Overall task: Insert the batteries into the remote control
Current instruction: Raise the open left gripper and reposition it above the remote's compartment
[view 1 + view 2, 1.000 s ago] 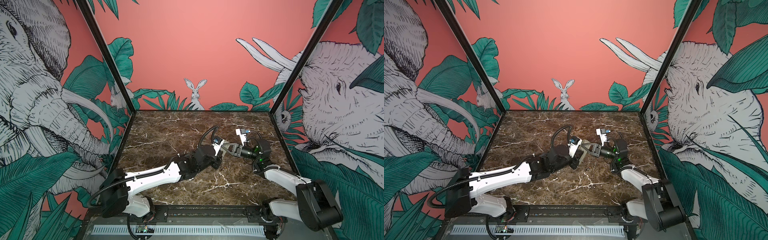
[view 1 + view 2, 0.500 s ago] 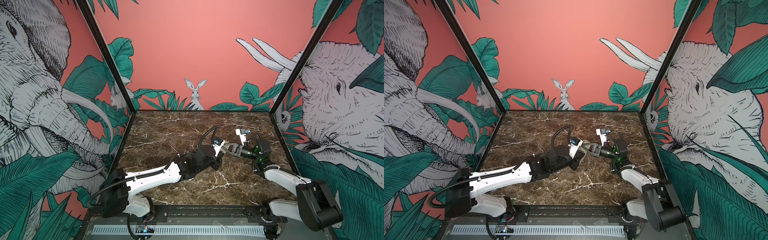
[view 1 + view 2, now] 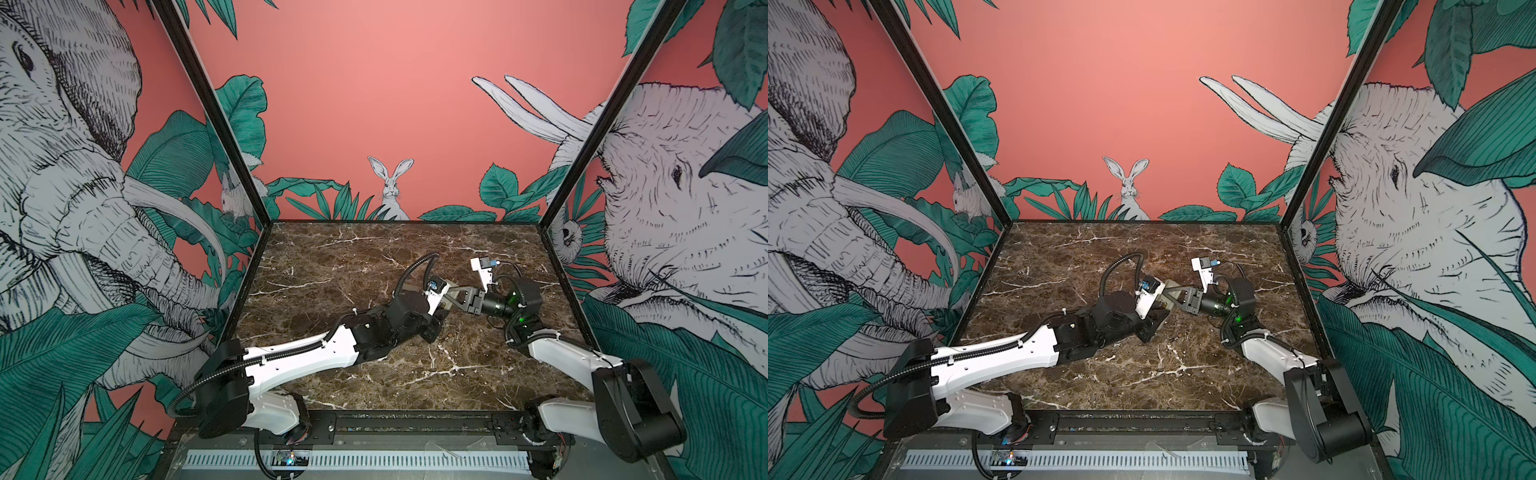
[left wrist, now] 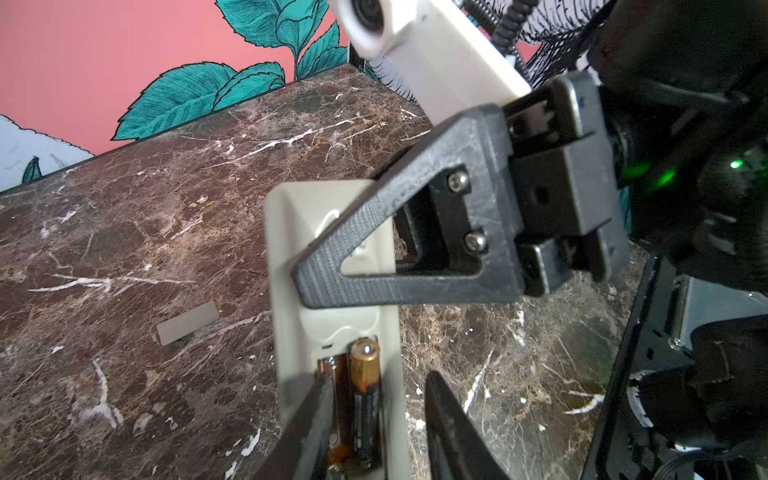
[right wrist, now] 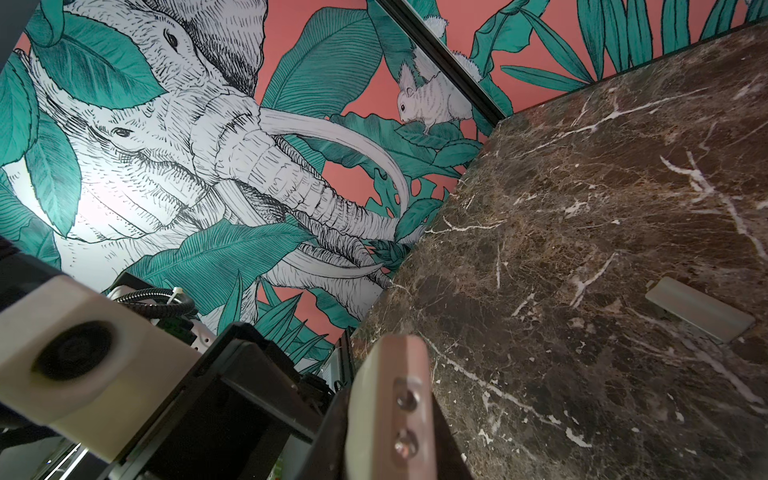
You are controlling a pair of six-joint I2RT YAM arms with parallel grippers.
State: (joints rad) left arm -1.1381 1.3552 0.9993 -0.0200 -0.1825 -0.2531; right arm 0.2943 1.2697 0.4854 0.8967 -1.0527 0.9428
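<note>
Left wrist view alone shows batteries [image 4: 365,390] inside remote control [image 4: 345,326]

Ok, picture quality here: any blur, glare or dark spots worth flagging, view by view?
Left wrist view: battery in the remote control is fairly sharp with a glint on its gold end, while the fingers of the left end effector are dark and soft. Right wrist view: glare on the elephant wall; the remote control is blurred close up. Both top views: evenly lit.
</note>
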